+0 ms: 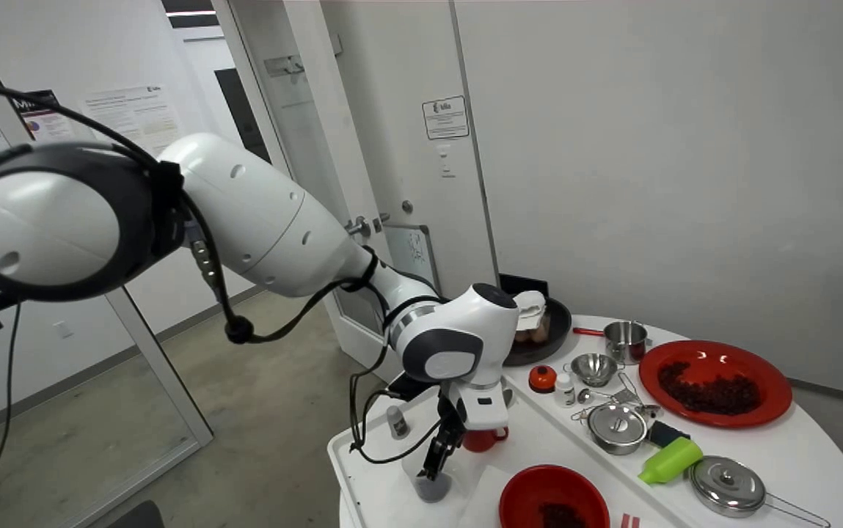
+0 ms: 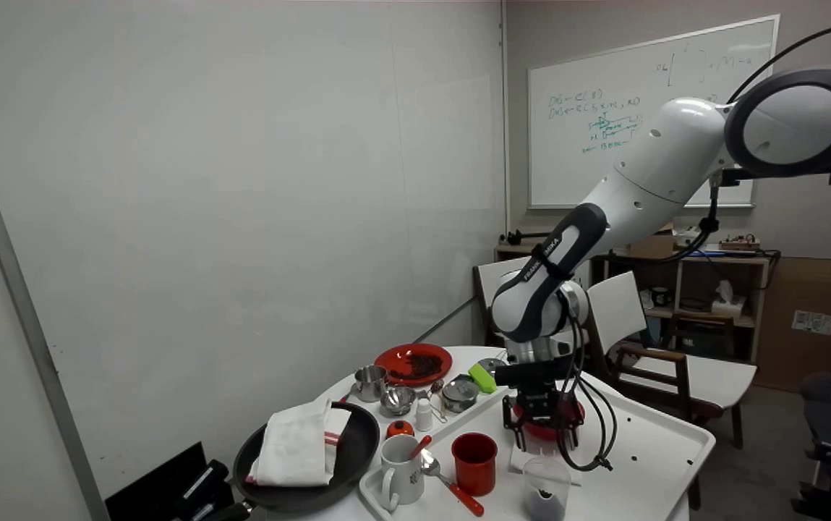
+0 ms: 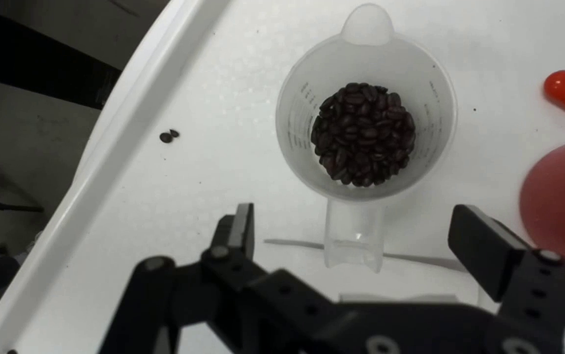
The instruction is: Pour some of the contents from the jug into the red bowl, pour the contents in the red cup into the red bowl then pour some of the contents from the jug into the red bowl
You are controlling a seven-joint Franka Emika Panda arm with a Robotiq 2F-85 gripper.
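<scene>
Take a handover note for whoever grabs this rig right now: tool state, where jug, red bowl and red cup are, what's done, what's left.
Tool: open, holding nothing; the handle of the jug shows between its jaws in the wrist view.
Jug: on the tray, dark beans inside.
Red bowl: in the tray, dark contents inside.
Red cup: upright on the tray, bottom out of sight.
Done: bowl has something in it; from which pour, can't tell.
Left: probably a jug pour; check first whether the cup is emptied.
</scene>
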